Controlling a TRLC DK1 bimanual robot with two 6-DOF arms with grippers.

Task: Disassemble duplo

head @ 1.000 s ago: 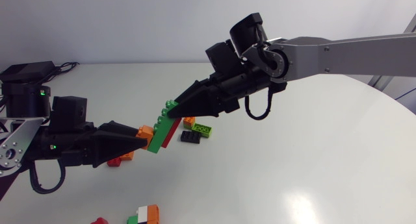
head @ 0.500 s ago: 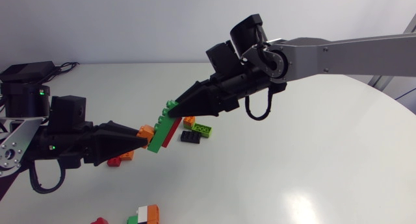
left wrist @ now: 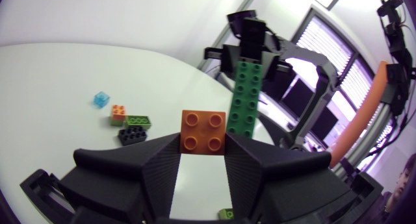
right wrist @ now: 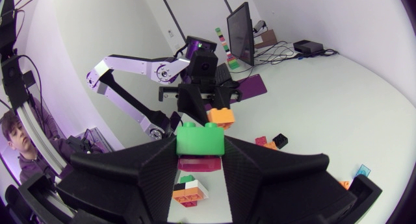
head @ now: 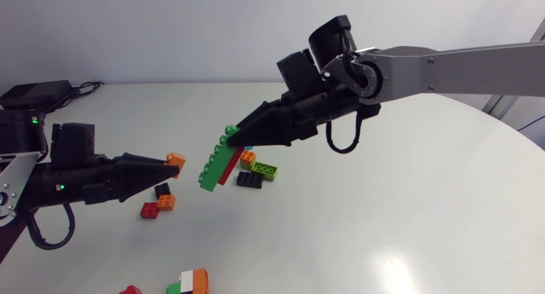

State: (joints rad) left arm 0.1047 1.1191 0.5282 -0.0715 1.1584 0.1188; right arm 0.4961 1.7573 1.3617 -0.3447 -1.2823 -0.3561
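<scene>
My left gripper (head: 173,164) is shut on a small orange brick (head: 176,160), held above the table and apart from the rest. In the left wrist view the orange brick (left wrist: 203,130) sits between my fingers, studs showing. My right gripper (head: 236,139) is shut on the upper end of a long green brick (head: 217,160) with a red brick (head: 229,170) stuck to its underside. This stack hangs tilted above the table, a short gap right of the orange brick. From the right wrist, the green brick (right wrist: 201,139) lies over the red one (right wrist: 198,163).
Right of the stack lie loose orange (head: 248,158), green (head: 266,170) and black (head: 249,180) bricks. Below my left gripper lie black (head: 162,190), orange (head: 166,201) and red (head: 150,210) bricks. A small white, green and orange stack (head: 192,283) sits near the front edge.
My left gripper shut on the orange brick and pulled it leftward off the green stack. My right gripper moved the green and red stack slightly.
</scene>
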